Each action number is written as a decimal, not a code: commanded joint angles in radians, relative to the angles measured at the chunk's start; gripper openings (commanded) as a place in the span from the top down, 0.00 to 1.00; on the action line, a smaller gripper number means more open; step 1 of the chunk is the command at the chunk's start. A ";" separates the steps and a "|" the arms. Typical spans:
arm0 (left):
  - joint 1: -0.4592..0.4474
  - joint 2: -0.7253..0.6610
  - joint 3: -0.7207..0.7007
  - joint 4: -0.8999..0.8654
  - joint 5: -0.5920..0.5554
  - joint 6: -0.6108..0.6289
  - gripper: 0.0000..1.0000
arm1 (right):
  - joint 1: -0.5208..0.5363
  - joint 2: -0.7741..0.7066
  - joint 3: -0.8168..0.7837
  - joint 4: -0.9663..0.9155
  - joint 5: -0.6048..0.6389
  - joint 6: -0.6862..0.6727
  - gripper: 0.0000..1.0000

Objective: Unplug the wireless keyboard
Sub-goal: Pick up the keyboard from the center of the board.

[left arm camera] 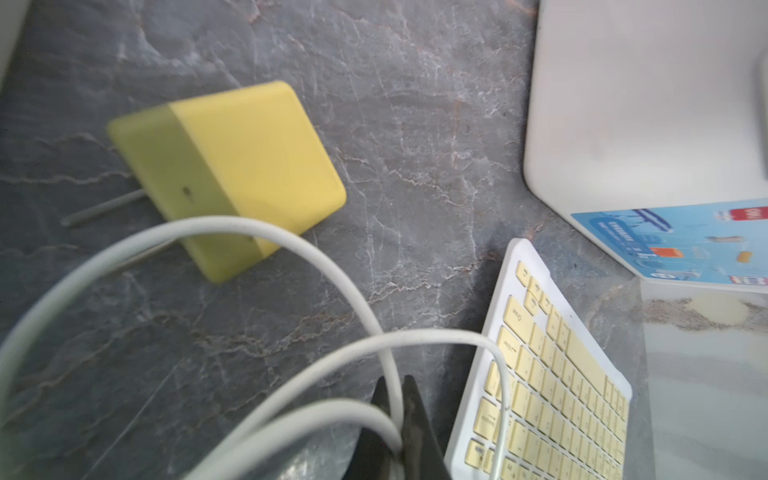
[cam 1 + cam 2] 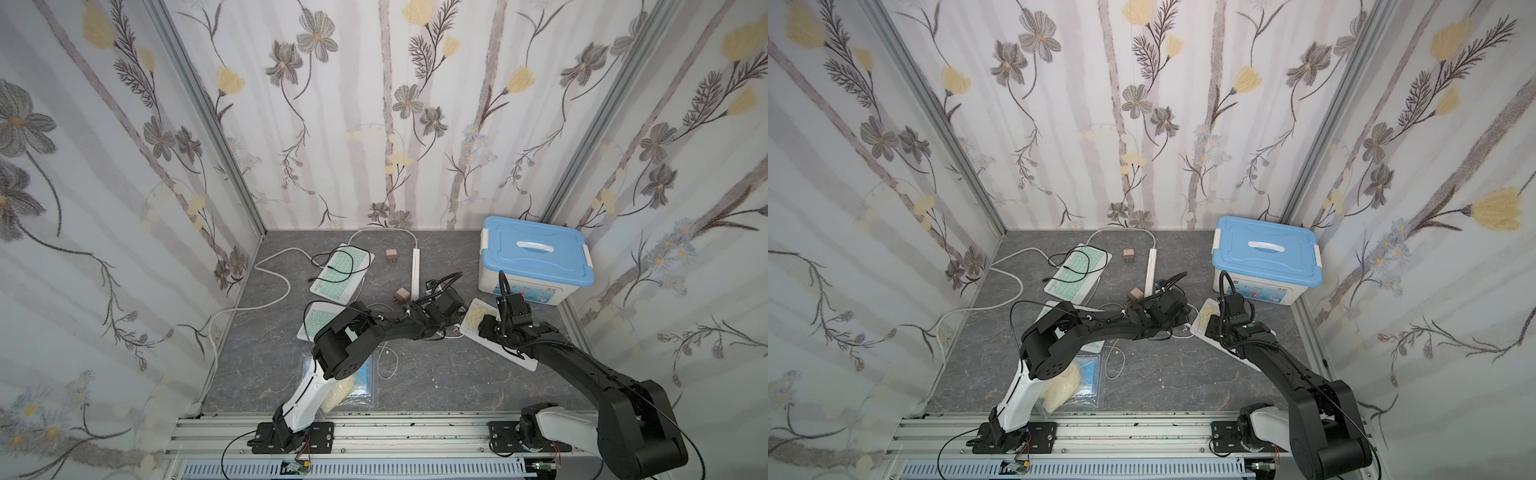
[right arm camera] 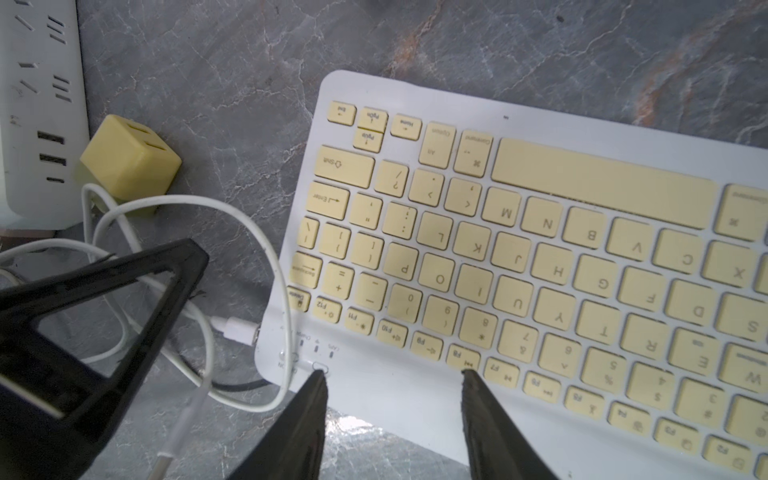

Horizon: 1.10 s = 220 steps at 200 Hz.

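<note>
Yellow-keyed wireless keyboard (image 3: 540, 249) lies at 3 o'clock on the surface (image 2: 436, 374), with its white cable (image 3: 232, 216) plugged into one end. The left pincer (image 1: 395, 390) is clamped on that cable. The right pincer (image 3: 392, 374) is apart over the function-key edge.

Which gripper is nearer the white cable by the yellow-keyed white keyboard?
Left. The left gripper is shut on the white cable; the right gripper is open over the function-key edge of the yellow-keyed white keyboard, beside the cable's plug.

Grey surface (image 2: 436, 374): box (image 2: 536, 257) at 2 o'clock, green keyboard (image 2: 343, 270) 11, power strip (image 2: 414, 270) 12, yellow keyboard (image 3: 540, 270) and white cable (image 3: 257, 232) 3.
</note>
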<state>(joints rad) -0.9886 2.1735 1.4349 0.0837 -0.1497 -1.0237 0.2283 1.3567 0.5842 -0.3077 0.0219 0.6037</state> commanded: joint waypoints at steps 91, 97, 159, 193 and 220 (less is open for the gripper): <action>0.058 -0.217 -0.050 0.049 0.046 0.197 1.00 | -0.059 -0.288 -0.038 0.089 -0.198 0.018 0.17; 0.068 -0.220 -0.045 0.046 0.068 0.207 1.00 | -0.060 -0.311 -0.044 0.105 -0.238 0.002 0.15; 0.154 -0.264 0.011 -0.008 0.281 0.317 1.00 | 0.052 -0.298 -0.074 0.130 -0.127 -0.134 0.06; 0.194 -0.313 0.090 -0.111 0.345 0.420 1.00 | 0.060 -0.342 -0.095 0.191 -0.137 -0.127 0.02; 0.234 -0.332 0.122 -0.148 0.446 0.479 1.00 | 0.031 -0.388 -0.118 0.261 -0.177 -0.165 0.01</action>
<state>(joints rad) -0.7830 1.8591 1.5299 -0.0216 0.1860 -0.6392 0.2813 0.9920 0.4812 -0.1741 -0.1276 0.4877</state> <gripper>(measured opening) 0.070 0.997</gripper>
